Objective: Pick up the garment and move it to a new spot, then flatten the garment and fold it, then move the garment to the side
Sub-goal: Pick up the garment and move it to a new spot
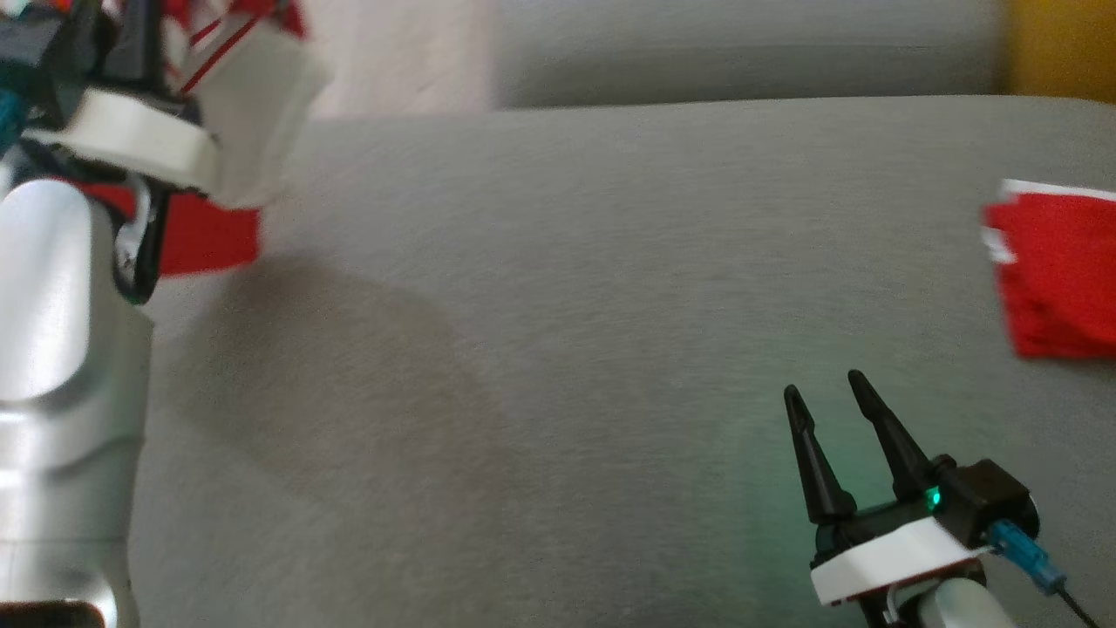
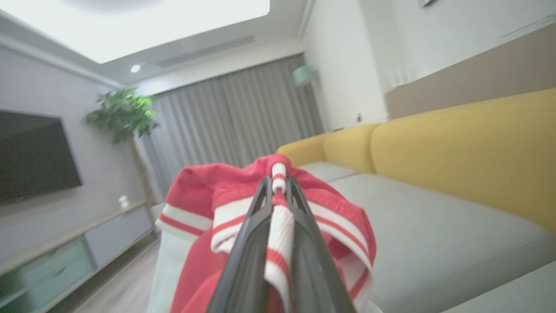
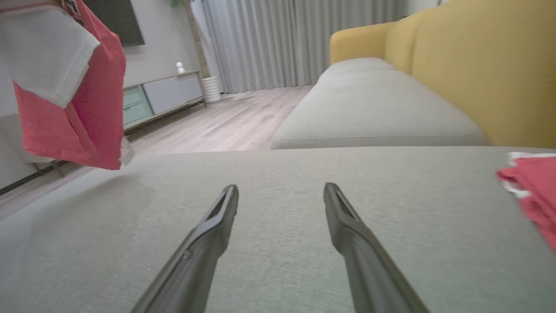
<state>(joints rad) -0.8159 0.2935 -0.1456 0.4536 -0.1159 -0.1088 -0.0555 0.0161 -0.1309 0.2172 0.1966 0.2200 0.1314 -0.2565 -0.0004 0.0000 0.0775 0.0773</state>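
The garment, red with white striped ribbed trim, hangs off the grey seat from my left gripper. Its two dark fingers are shut on a striped band of the cloth. In the head view the garment dangles at the upper left, behind my pale left forearm. From the right wrist it shows as a red and white bundle, the garment, in the air at the upper left. My right gripper stands open low over the cushion at the lower right, its fingers spread with nothing between them.
A wide grey sofa cushion lies under both arms. Another red cloth with a white edge rests flat at its right side. A yellow backrest borders the seat. Wooden floor and a low cabinet lie beyond.
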